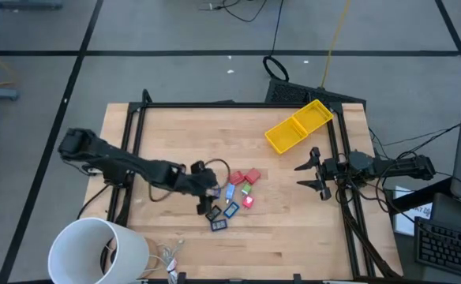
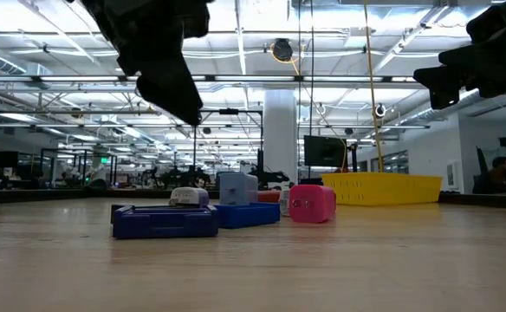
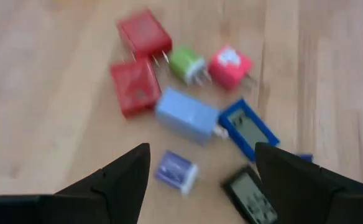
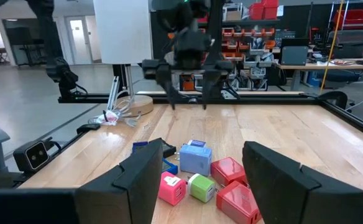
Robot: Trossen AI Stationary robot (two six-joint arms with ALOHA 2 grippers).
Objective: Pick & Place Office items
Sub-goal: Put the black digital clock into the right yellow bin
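Observation:
The office items lie in a loose cluster on the wooden table (image 1: 167,229): two red blocks (image 3: 138,59), a green bit (image 3: 186,64), a pink-red bit (image 3: 230,66), a light blue block (image 3: 186,115), a blue-framed rectangle (image 3: 248,127), a black-framed rectangle (image 3: 250,198) and a small purple-and-white piece (image 3: 175,171). My left gripper (image 1: 209,196) hovers open just above the cluster's left side, and the small piece shows between its fingers (image 3: 122,177). My right gripper (image 1: 303,175) is open and empty near the table's right edge, raised above the table.
A long yellow bin (image 1: 297,126) lies at the far right of the table. A big white cylinder (image 1: 96,251) stands at the near left corner, with a bundle of cables (image 1: 167,256) beside it. Black frame rails (image 1: 238,104) border the table.

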